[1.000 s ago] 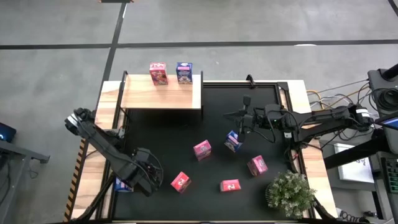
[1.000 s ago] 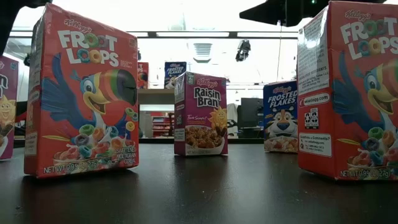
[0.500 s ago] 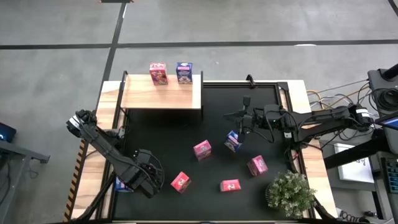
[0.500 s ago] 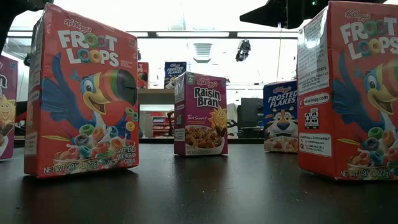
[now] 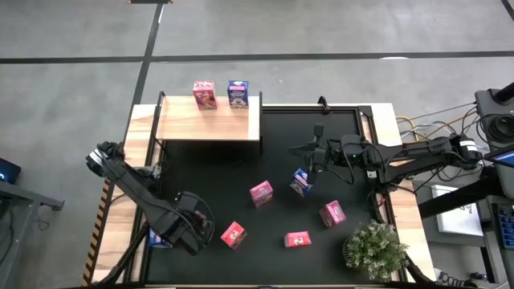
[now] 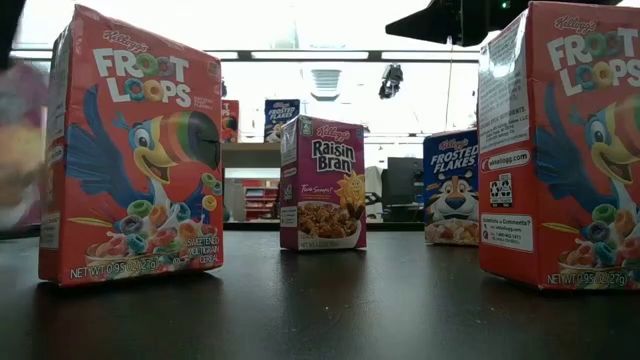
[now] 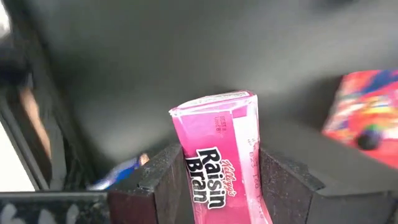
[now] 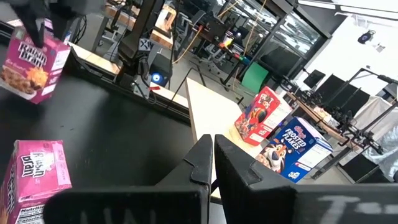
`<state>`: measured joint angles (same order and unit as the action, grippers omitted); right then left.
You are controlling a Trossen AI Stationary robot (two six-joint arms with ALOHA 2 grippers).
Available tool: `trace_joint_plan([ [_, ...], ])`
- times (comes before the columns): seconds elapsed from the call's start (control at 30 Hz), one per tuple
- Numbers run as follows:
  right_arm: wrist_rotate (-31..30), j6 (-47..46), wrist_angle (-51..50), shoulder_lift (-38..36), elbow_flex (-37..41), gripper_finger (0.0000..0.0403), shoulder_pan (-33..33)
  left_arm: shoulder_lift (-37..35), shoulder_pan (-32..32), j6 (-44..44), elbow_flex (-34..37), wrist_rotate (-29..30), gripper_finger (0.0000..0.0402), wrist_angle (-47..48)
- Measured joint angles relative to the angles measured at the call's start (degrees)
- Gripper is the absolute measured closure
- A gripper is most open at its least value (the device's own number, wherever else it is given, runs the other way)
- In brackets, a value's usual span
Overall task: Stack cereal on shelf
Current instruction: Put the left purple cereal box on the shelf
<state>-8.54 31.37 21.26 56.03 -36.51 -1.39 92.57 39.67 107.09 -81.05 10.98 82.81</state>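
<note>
On the pale wooden shelf [image 5: 185, 127] at the far left stand a red cereal box [image 5: 205, 95] and a blue one [image 5: 238, 93]. Several more cereal boxes lie or stand on the black mat: pink ones [image 5: 261, 193], [image 5: 234, 234], [image 5: 297, 239], [image 5: 332, 213] and a blue one [image 5: 301, 183]. My left gripper [image 5: 191, 231] is at the near left, pointing down, shut on a pink Raisin Bran box [image 7: 221, 143]. That box shows blurred at the low view's left edge [image 6: 20, 150]. My right gripper [image 5: 315, 152] hangs shut over the mat's middle right, holding nothing. My left gripper pinches the Raisin Bran box between its two fingers [image 7: 163, 180], which lie on two opposite sides of the box [image 7: 189, 171]. It comes from above, pointing down. The box hangs below the fingers [image 8: 34, 65] and looks clear of the mat.
A blue box [image 5: 159, 238] lies at the mat's left edge beside my left arm. A potted plant [image 5: 373, 249] stands at the near right corner. In the low view, two Froot Loops boxes [image 6: 135, 150], [image 6: 565, 150] stand close to the camera.
The pink box at the low view's left edge stood still on the mat. It has now come up and shows blurred, in motion. My left gripper has risen slightly with it.
</note>
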Motion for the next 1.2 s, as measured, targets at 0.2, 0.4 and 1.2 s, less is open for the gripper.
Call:
trace_joint_plan([
  [0.2, 0.0, -0.6, 0.0, 0.0, 0.0, 0.0394, 0.0, -0.1, -4.6, -16.4, -14.5, 10.1, 0.0232, 6.8],
  [0.4, 0.0, -0.9, -0.5, 0.0, 0.0, 0.0394, 0.0, -0.4, -10.5, -39.7, -26.9, 16.8, 0.0232, 7.2],
  [1.2, 0.0, -1.8, -1.3, 0.0, 0.0, 0.0394, 0.0, -11.0, -44.2, -120.0, -24.9, 17.0, 0.0232, 7.2],
])
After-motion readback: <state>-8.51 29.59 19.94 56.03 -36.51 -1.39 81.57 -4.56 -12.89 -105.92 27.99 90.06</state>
